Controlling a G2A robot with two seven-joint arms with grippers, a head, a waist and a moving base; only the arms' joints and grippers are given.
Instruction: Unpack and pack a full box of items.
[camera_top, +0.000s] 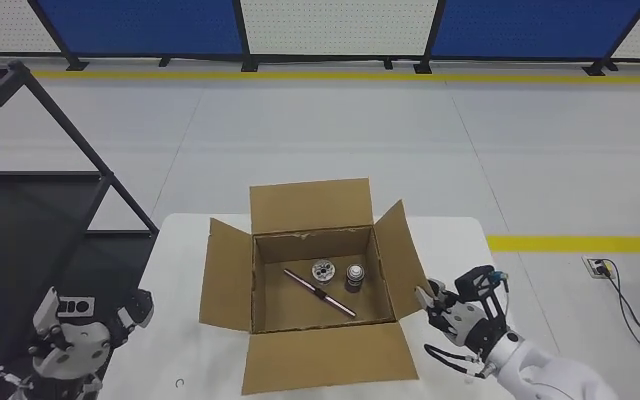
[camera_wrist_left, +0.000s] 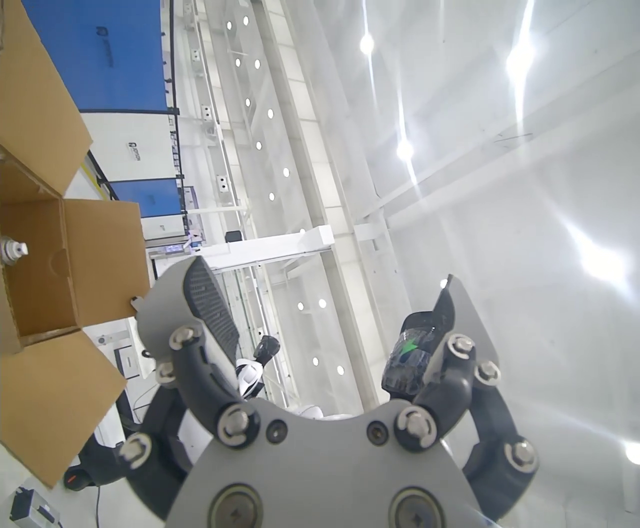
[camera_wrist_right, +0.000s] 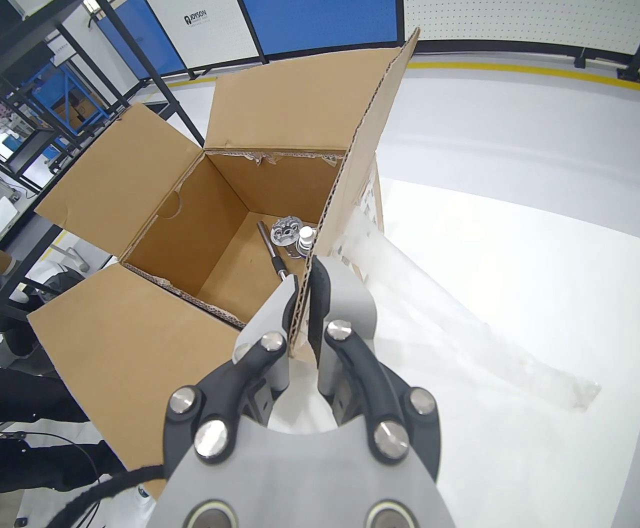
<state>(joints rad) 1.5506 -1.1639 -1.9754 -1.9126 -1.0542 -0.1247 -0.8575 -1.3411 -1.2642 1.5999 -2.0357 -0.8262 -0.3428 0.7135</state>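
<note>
Box flap (camera_wrist_right: 361, 165) sits pinched in right end effector (camera_wrist_right: 304, 281).

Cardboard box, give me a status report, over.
Left pincer open, away from cardboard box. Right pincer shut on right flap. Inside: metal rod, round metal part, small bottle. Opening unobstructed.

Left tool (camera_wrist_left: 322, 275) agape, right tool (camera_wrist_right: 306, 275) pinched

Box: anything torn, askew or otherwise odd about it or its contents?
The box has ragged, torn cardboard along its rear inner rim. The right gripper is shut on the edge of the right flap. Inside, the rod lies diagonally across the floor; nothing looks spilled.
</note>
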